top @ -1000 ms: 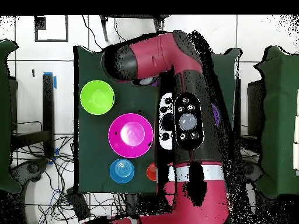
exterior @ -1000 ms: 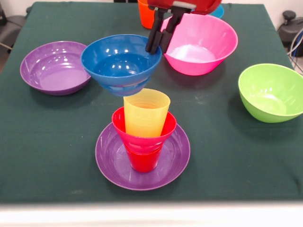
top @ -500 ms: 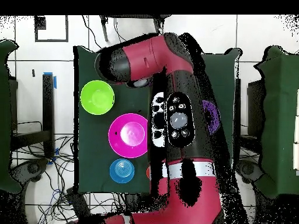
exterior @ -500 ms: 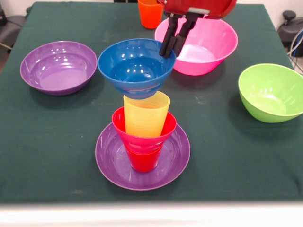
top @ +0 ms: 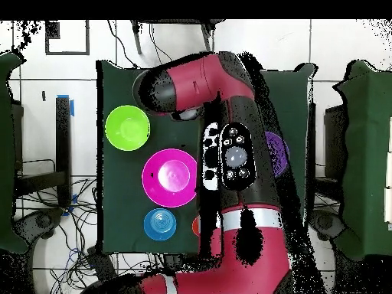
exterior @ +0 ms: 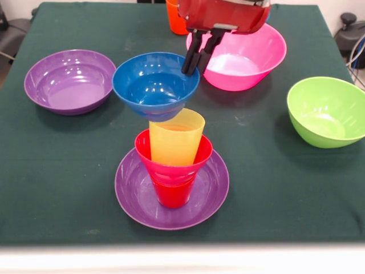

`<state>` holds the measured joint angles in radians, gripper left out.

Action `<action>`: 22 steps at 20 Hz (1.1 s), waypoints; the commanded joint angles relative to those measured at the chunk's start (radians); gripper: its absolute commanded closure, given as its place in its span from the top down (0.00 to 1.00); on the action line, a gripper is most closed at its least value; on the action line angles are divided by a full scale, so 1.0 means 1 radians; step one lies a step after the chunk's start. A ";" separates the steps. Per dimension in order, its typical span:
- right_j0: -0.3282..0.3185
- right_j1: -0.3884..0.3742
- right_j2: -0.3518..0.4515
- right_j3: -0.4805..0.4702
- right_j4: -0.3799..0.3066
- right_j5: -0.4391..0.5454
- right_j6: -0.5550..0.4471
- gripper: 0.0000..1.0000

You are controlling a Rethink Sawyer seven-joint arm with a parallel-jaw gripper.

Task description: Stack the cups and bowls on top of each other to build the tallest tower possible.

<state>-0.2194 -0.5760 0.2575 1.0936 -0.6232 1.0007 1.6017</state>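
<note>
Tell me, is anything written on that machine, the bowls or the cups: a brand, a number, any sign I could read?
No readable text in either view.
The arm: round buttons on a black panel, no legible marks.
The tool, gripping the dark blue bowl: plain.
The yellow cup, pink bowl, lime green bowl: plain, only glare.
The floor tape outline: a bare rectangle, no writing.

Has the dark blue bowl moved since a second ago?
Yes. The dark blue bowl, held by the pincer, moved right, away from the purple bowl, and now hangs over the yellow cup.
</note>
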 commanded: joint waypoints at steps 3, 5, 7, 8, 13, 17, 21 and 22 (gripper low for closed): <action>0.021 0.062 -0.006 0.071 -0.008 0.004 0.005 0.00; 0.030 0.060 -0.005 0.049 0.001 0.038 0.001 0.00; 0.036 0.058 -0.005 0.039 0.008 0.059 0.000 0.00; 0.039 0.057 -0.005 0.035 0.012 0.065 0.002 0.00; 0.045 0.066 0.002 0.000 0.020 0.094 -0.010 0.00; 0.042 0.068 0.006 -0.016 0.022 0.104 -0.031 0.00; 0.039 0.062 0.007 -0.017 0.028 0.104 -0.039 0.00; 0.038 0.062 0.010 -0.022 0.031 0.104 -0.043 0.00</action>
<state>-0.1991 -0.5288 0.2426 1.0852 -0.6128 1.0017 1.6017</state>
